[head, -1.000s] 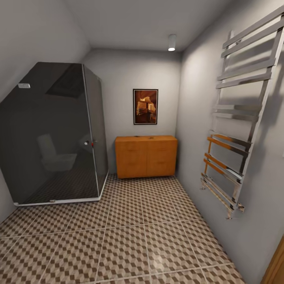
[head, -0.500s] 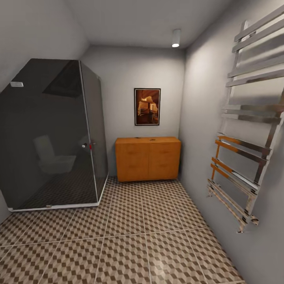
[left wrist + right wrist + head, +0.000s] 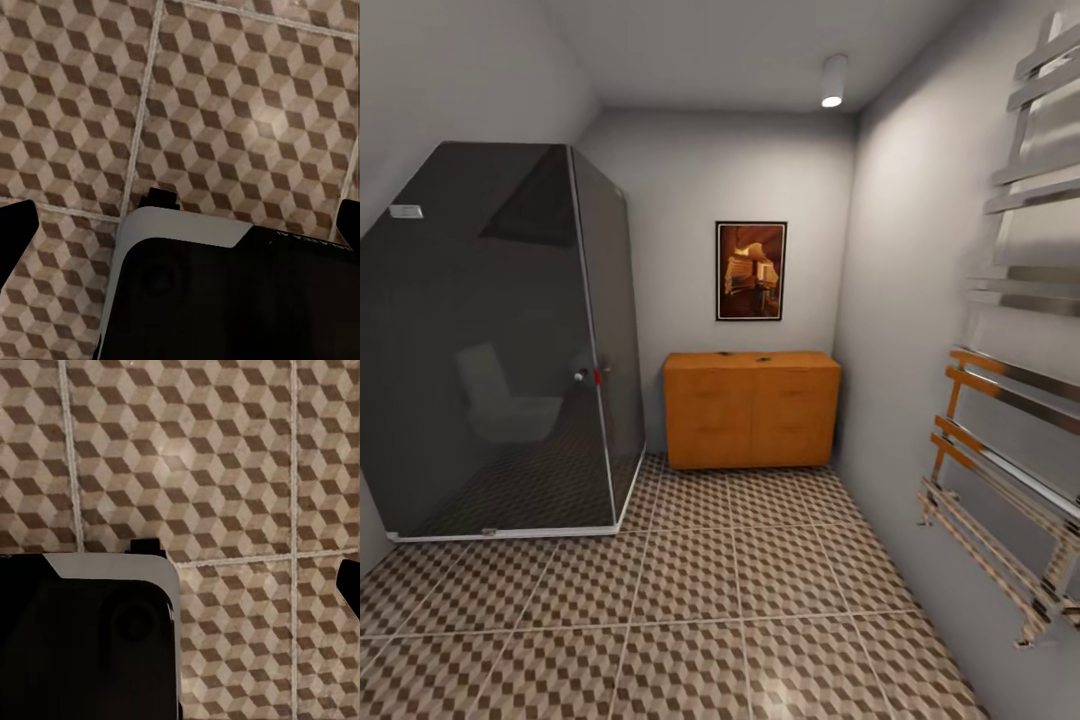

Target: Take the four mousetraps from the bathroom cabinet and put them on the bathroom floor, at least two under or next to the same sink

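Observation:
The orange-brown cabinet (image 3: 752, 408) stands against the far wall, under a framed picture. Two small dark flat pieces lie on its top, one mousetrap (image 3: 725, 353) and another (image 3: 763, 357), too far off to make out in detail. The cube-patterned bathroom floor (image 3: 690, 590) stretches from me to the cabinet. My left gripper (image 3: 184, 232) hangs open above the floor tiles (image 3: 225, 112), its black fingertips (image 3: 15, 236) at the picture's two edges. My right gripper (image 3: 180, 585) is open too, with one fingertip (image 3: 349, 579) showing over the tiles. The sink is out of view.
A dark glass shower cabin (image 3: 500, 340) fills the left side, with a toilet reflected in it. A chrome towel rail (image 3: 1010, 420) juts from the right wall. My own dark base (image 3: 225, 300) shows below both wrists. A ceiling lamp (image 3: 832, 82) shines above.
The whole view has shifted: the cabinet looks slightly larger and further right, and the towel rail has slid toward the right edge. That is my own motion; nothing in the room moved.

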You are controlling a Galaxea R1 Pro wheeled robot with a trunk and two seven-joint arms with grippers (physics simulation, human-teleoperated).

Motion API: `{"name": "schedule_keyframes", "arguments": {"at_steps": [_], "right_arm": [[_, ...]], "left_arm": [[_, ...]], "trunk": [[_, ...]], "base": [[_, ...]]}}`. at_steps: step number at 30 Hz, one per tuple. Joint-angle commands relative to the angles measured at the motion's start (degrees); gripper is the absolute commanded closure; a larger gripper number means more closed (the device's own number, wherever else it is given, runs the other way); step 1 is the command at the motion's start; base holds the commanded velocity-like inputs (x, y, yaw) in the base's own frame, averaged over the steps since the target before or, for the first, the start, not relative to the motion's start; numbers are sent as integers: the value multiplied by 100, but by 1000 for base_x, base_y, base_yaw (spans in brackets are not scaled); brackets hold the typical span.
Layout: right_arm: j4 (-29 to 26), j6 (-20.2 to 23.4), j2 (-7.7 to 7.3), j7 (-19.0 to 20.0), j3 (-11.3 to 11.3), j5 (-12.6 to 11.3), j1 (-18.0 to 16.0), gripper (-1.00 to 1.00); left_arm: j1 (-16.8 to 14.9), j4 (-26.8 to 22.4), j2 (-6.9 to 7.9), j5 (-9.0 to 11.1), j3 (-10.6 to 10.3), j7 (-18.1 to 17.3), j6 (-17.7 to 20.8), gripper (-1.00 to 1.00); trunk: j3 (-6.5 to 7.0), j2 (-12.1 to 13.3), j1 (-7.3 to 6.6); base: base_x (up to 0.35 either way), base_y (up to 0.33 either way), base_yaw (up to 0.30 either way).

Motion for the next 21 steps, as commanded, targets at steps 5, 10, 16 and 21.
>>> {"name": "schedule_keyframes", "arguments": {"at_steps": [5,10,16,21], "right_arm": [[15,-50,0,-17,-24,47,-8,-100],[15,-65,0,-17,-22,60,-8,-100],[15,-69,0,-17,-22,67,-8,-100],[15,-70,0,-17,-22,69,-8,-100]], "left_arm": [[-5,6,-1,14,30,5,-18,-100],[-5,6,-2,14,30,5,-18,-100],[-5,6,-4,14,30,5,-18,-100],[-5,6,-4,12,30,5,-18,-100]], "trunk": [[-9,-5,4],[-9,-5,4],[-9,-5,4],[-9,-5,4]], "base": [[322,0,4],[322,0,1],[322,0,0],[322,0,0]]}}
